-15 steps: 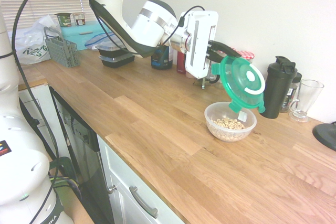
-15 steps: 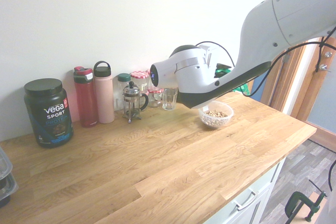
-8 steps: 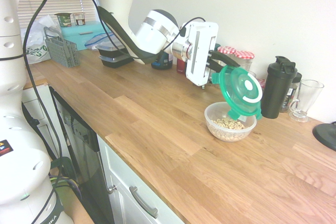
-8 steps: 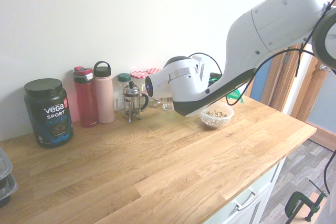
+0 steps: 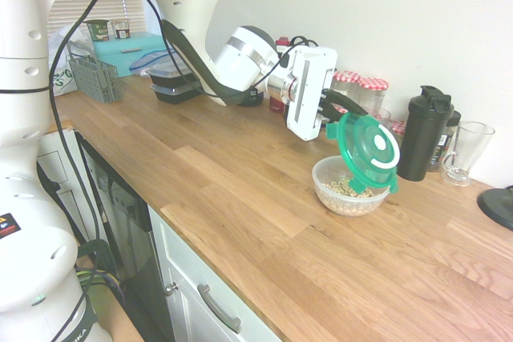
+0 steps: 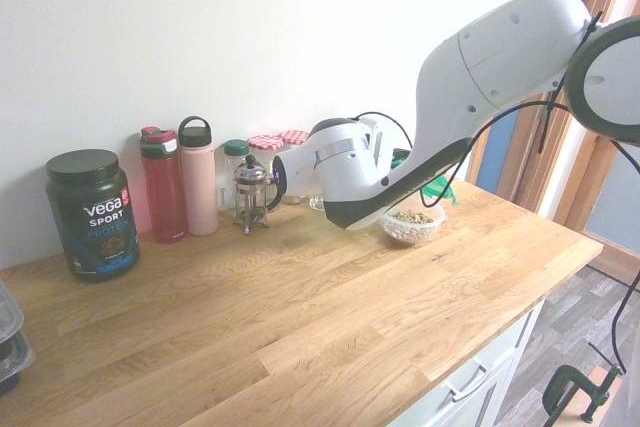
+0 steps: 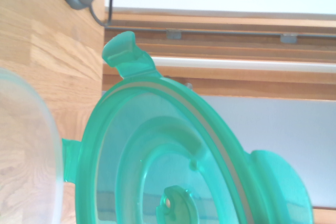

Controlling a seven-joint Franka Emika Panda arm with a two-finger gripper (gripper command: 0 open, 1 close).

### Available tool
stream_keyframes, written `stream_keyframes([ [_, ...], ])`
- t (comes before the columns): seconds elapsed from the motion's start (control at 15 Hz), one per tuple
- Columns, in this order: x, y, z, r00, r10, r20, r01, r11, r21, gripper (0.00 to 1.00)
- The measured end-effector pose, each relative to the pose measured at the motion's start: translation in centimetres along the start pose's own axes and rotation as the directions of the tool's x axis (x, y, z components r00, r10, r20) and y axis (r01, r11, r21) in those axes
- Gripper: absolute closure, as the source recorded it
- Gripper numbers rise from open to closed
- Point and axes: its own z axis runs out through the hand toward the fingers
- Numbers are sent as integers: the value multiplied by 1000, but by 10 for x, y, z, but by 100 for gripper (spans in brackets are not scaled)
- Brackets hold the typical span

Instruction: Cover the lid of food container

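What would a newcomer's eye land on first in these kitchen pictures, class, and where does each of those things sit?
First the bright green lid, held steeply tilted in the gripper, with its low edge just over the far rim of the food container, a clear bowl of pale cereal on the wooden counter. Then the big white arm reaching across the worktop. Behind, along the wall, stand a black shaker bottle and an empty glass.

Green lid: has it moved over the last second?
Yes. In the first exterior view the lid has dropped toward the food container; its lower edge now overlaps the bowl's rim, and it sits lower against the black shaker bottle.
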Motion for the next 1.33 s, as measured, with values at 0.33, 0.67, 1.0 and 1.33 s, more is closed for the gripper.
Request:
stream_keyframes([
  [0.33, 5, -3, 9, 1000, -1, 19, 1, 1000, 13, 100],
  [0.67, 0, -4, 6, 999, -12, 32, 11, 1000, 20, 100],
  [1.0, -8, -9, -2, 999, -26, 24, 24, 998, 56, 0],
  [1.33, -40, -5, -26, 995, -77, 57, 68, 988, 136, 0],
])
